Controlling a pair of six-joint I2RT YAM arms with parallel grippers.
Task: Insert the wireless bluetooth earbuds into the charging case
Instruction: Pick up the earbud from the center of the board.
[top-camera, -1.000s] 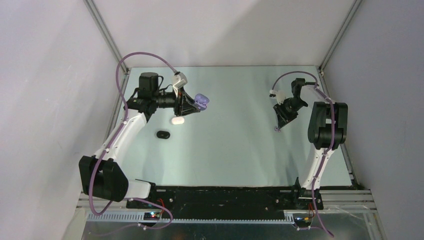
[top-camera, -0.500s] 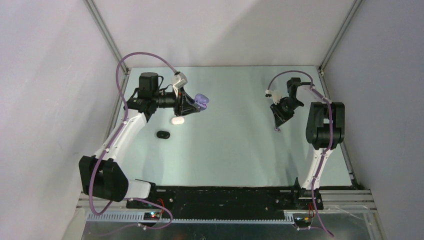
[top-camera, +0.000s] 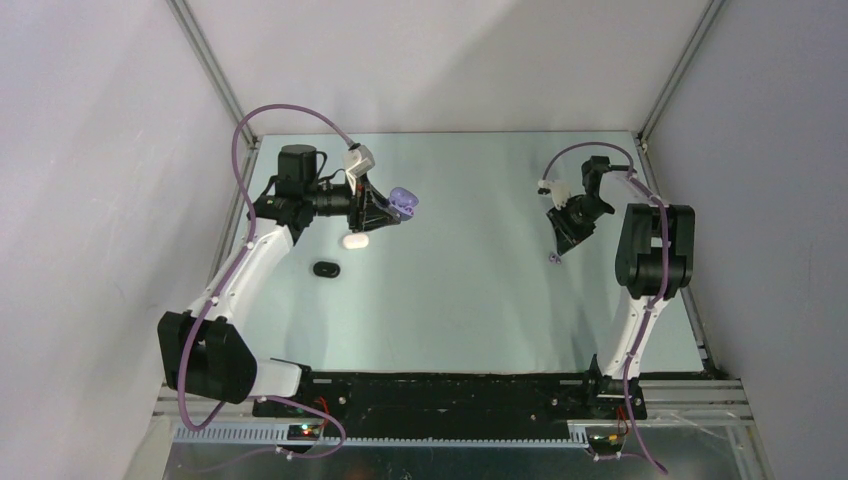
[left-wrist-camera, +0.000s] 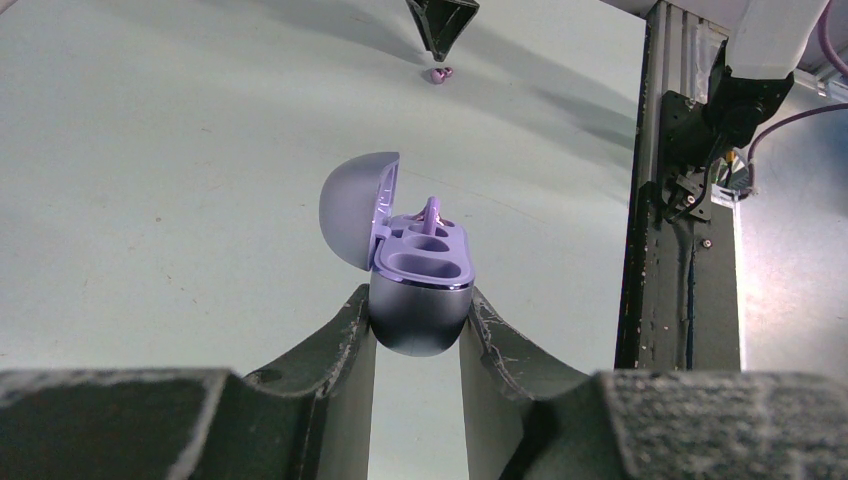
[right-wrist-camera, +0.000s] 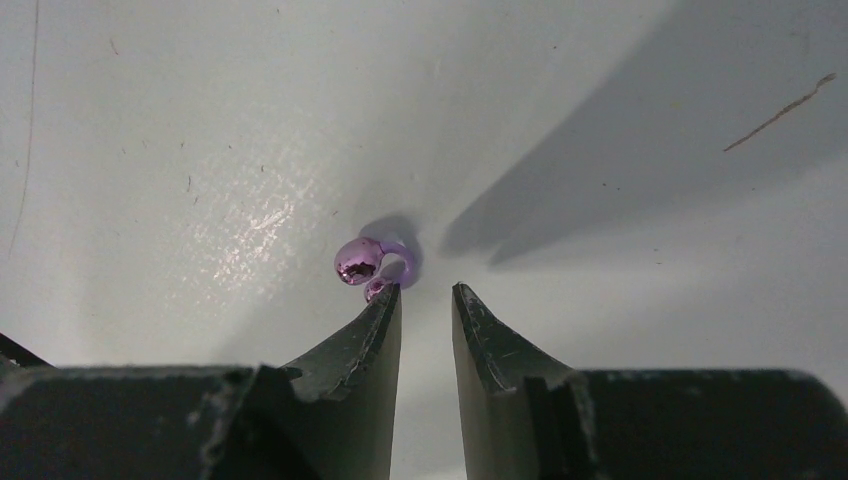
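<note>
**One bud seated, one loose**

Left gripper (left-wrist-camera: 417, 300) clamps the open lavender case (left-wrist-camera: 400, 255) toward the far-left corner. Its far socket holds the seated earbud (left-wrist-camera: 430, 213); the near socket is empty. The loose earbud (right-wrist-camera: 368, 264), purple, lies on the table's (top-camera: 470, 300) right part, just off the right gripper's (right-wrist-camera: 427, 295) slightly parted jaws.

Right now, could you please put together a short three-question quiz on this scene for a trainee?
1. True or false: the purple case gripped in the left hand has its lid shut.
2. Pick one. The loose purple earbud is: A) on the table just beyond the right hand, not gripped; B) pinched between the right hand's fingers; C) inside the purple case.
3. What colours are the two other cases lying near the left arm?

Key: 1 false, the lid is open. 2 A. 3 a white case and a black case.
</note>
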